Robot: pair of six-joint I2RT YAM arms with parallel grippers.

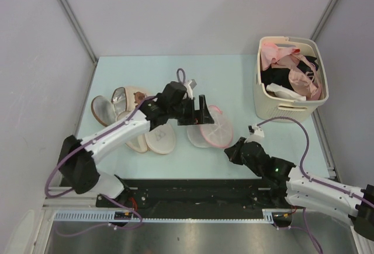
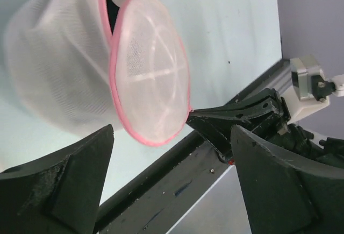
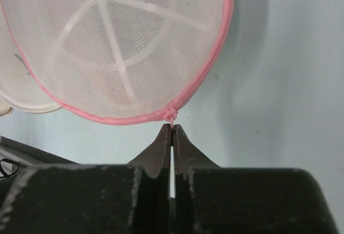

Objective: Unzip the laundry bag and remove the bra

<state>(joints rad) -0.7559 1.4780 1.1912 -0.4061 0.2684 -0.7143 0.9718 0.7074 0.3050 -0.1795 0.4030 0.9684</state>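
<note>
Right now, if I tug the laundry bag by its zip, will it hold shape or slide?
Laundry bag probably slides: thin mesh looks light on the smooth table. Its white ribs should keep the dome shape, though mesh between likely dimples.

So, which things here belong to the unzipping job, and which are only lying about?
Job: round white mesh laundry bag with pink zip; dark bra glimpsed inside it.
Lying about: cream slotted plastic basket of pink and black garments; pale beige round laundry bags.

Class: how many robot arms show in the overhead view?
2. The left arm stretches to the laundry bag at mid-table; the right arm reaches in from the lower right, toward the bag's near edge. None seems hidden.
</note>
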